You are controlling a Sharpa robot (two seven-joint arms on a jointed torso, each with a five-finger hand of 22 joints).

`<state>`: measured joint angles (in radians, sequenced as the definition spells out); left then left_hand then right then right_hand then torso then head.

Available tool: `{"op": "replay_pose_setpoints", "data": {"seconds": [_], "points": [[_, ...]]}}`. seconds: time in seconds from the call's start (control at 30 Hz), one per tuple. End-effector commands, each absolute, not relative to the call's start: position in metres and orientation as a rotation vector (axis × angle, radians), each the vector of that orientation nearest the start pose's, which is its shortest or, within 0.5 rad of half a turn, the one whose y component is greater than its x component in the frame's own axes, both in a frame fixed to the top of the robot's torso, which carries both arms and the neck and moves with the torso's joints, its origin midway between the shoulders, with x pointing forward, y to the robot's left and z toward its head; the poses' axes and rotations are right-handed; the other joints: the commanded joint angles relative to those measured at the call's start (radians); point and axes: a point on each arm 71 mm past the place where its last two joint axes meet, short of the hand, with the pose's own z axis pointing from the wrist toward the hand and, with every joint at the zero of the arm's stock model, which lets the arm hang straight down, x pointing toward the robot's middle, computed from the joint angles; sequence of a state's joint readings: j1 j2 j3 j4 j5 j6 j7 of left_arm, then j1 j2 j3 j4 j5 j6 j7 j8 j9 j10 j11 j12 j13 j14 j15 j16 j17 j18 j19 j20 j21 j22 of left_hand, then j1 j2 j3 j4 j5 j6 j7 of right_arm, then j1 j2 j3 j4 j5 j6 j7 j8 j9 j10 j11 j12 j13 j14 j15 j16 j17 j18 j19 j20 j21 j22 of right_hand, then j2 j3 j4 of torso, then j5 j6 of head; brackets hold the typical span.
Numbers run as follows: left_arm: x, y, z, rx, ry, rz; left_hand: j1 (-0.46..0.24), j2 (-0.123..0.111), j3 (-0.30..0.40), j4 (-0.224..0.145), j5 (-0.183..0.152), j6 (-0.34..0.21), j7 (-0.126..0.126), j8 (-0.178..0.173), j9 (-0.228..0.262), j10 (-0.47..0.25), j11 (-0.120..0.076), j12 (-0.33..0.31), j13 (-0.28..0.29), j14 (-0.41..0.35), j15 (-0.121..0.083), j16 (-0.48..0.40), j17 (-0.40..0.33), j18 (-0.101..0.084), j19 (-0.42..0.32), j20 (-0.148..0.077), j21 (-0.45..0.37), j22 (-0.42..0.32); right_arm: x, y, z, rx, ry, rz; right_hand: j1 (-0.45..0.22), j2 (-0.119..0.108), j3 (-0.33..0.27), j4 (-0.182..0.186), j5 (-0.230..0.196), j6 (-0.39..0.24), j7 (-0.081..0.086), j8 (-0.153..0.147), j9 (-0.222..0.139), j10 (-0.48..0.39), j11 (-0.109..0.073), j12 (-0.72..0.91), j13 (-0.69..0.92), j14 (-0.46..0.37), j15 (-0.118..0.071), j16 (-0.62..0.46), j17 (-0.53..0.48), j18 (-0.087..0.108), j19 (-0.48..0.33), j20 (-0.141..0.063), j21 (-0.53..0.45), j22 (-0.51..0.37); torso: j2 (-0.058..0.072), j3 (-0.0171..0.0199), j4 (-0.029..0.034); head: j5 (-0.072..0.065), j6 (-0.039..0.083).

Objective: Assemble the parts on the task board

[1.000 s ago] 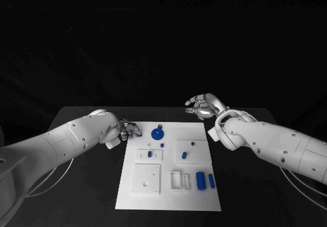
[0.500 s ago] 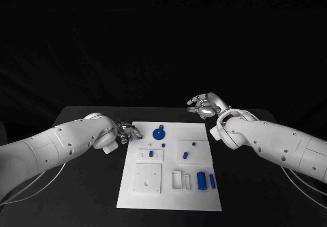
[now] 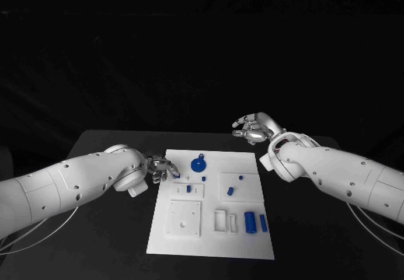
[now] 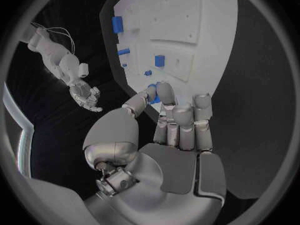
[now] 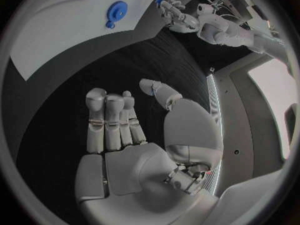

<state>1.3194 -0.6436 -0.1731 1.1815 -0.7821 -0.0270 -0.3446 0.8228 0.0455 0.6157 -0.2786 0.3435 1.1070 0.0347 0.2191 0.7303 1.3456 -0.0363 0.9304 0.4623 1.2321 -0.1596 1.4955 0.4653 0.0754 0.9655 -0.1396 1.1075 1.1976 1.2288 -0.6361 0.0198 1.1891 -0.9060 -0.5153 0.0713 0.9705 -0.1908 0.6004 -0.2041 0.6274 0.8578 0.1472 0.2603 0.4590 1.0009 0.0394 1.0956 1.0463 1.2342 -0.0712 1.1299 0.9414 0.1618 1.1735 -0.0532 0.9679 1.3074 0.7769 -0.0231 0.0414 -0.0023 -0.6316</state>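
At centre left, the left hand [image 3: 160, 167] is pinching a small blue part [image 4: 152, 92] over the white task board's [image 3: 211, 242] upper-left corner. Upper right, the right hand [image 3: 255, 128] is hovering released, off the board over the dark surface [image 3: 101, 233].

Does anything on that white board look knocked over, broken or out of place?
Nothing stands out. The white task board lies flat on the black table, its small blue parts look whole, and nothing appears spilled or damaged.
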Motion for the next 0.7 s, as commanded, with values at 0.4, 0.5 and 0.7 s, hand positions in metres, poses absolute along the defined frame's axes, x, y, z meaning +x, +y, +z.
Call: {"op": "replay_pose_setpoints", "data": {"seconds": [0.4,0.5,0.7], "points": [[0.531,0.207,-0.23,-0.377,2.192,-0.479,-0.004,0.002,-0.005,0.01,0.03,0.153,-0.057,0.141,0.146,0.075,-0.094,0.064,0.014,0.05,-0.068,0.028,0.02,-0.003,0.015,-0.123,0.006,0.008,0.558,-0.202,-0.163,0.398,1.457,0.865,-0.004,0.007,-0.001,0.002,0.011,0.0,0.004,0.005,-0.001,0.0,-0.001,0.006,-0.002,0.005,-0.001,-0.004,0.002,0.1,0.007,0.001,-0.004,0.009,0.002,0.0014,-0.0004,0.006,0.002],[0.53,0.206,-0.231,-0.351,2.192,-0.461,-0.007,0.004,-0.005,0.011,0.032,0.153,-0.058,0.145,0.155,0.075,-0.094,0.071,0.015,0.049,-0.068,0.03,0.021,-0.003,0.016,-0.123,0.006,0.009,0.557,-0.202,-0.163,0.397,1.458,0.867,-0.004,0.007,-0.001,0.002,0.012,0.0,0.004,0.005,-0.001,0.0,-0.001,0.007,-0.002,0.005,-0.001,-0.004,0.002,0.1,0.007,0.001,-0.004,0.009,0.003,0.0019,-0.0003,0.007,0.001],[0.528,0.204,-0.236,-0.302,2.196,-0.43,-0.012,0.007,-0.005,0.012,0.029,0.154,-0.058,0.15,0.166,0.074,-0.093,0.081,0.018,0.05,-0.067,0.035,0.024,-0.002,0.017,-0.124,0.007,0.011,0.557,-0.202,-0.163,0.397,1.458,0.866,-0.004,0.007,-0.001,0.002,0.013,0.0,0.004,0.005,-0.001,0.0,-0.001,0.007,-0.003,0.005,-0.001,-0.004,0.002,0.1,0.008,0.001,-0.004,0.009,0.004,0.0009,-0.0008,0.007,0.0]]}}
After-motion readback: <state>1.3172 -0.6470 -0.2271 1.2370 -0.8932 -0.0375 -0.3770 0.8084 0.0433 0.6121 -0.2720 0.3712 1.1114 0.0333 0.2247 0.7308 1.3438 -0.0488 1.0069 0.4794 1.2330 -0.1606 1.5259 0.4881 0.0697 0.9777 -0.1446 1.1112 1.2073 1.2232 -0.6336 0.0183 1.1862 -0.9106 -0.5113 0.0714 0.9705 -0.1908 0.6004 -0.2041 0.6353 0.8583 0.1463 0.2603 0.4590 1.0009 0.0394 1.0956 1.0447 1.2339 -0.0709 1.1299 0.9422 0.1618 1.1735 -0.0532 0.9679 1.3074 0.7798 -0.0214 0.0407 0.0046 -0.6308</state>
